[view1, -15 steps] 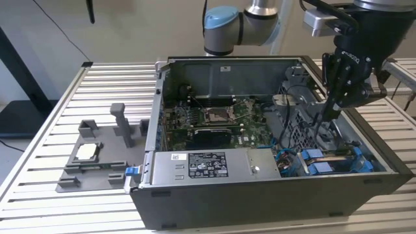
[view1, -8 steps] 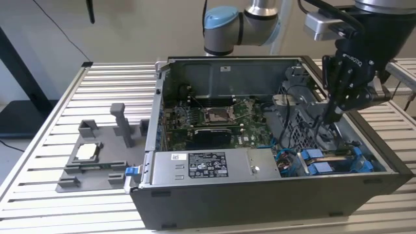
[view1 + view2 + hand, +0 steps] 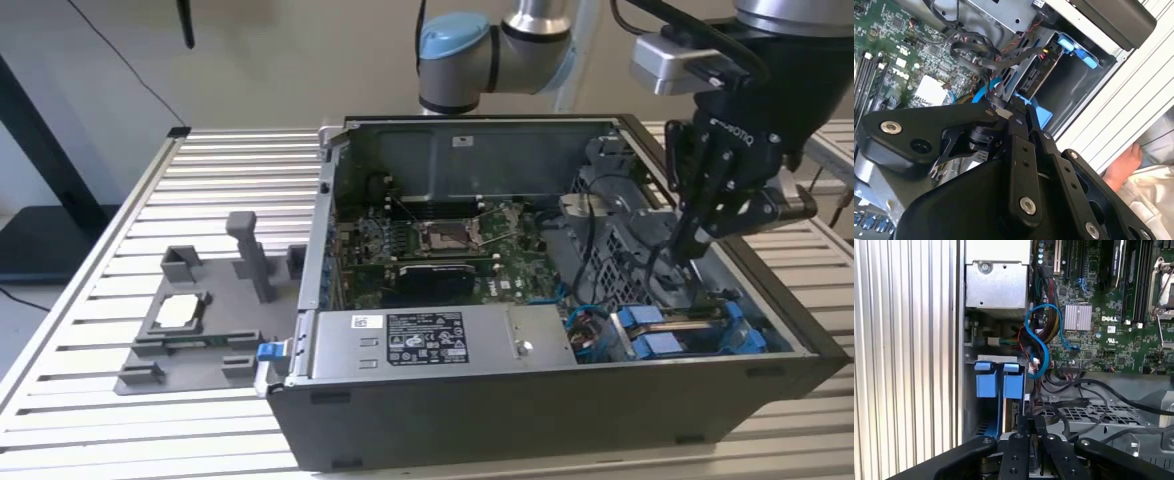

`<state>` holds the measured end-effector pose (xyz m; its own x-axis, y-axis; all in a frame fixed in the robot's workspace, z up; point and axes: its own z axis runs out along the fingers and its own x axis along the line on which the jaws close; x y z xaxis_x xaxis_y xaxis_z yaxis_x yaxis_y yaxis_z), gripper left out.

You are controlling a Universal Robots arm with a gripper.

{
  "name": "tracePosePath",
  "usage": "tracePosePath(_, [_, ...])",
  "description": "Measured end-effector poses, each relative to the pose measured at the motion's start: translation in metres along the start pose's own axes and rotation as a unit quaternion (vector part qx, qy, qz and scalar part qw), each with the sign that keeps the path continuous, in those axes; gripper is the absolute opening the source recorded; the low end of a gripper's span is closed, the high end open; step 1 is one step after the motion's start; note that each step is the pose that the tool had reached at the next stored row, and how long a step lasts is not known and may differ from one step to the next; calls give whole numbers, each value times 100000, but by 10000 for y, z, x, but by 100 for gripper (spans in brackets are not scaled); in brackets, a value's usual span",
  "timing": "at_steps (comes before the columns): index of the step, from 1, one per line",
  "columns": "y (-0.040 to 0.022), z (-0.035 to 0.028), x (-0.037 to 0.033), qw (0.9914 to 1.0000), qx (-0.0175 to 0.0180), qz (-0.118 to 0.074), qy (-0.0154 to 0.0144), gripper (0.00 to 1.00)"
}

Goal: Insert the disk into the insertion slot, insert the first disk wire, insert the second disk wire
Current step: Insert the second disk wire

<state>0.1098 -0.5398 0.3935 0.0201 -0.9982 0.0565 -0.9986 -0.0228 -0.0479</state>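
Disk: the disk (image 3: 667, 345) is sitting in its blue carrier inside the drive bay at the front corner of the computer case (image 3: 561, 420), on the exterior view's right. Its blue tabs (image 3: 986, 385) are facing outward from the bay.
Step in hand: the disk looks seated, so I am judging this to be wiring work rather than sliding the disk in.
Gripper: the gripper (image 3: 687, 250) is reaching down into the case just beside the bay. In the second wrist view its fingers (image 3: 1016, 145) are drawn together, apparently pinching a small dark wire plug (image 3: 996, 101).
Surroundings: black cables (image 3: 1089, 390) and a blue cable (image 3: 1036, 347) are crowding the space between the bay and the motherboard (image 3: 441, 245).
Doing it well: the plug is probably needing to stay square to the disk's rear socket and travel straight along the socket's axis, with the trailing wire running free of the other cables.
Risk: a tilted plug is likely jamming at the socket mouth, and a snagged wire is likely twisting it in the grip.
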Motion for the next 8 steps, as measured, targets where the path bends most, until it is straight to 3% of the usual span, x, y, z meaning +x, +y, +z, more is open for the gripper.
tracePosePath(4, [5,3,60,99999,168,-458,-27,16])
tracePosePath(8, [6,4,69,99999,172,-468,-35,16])
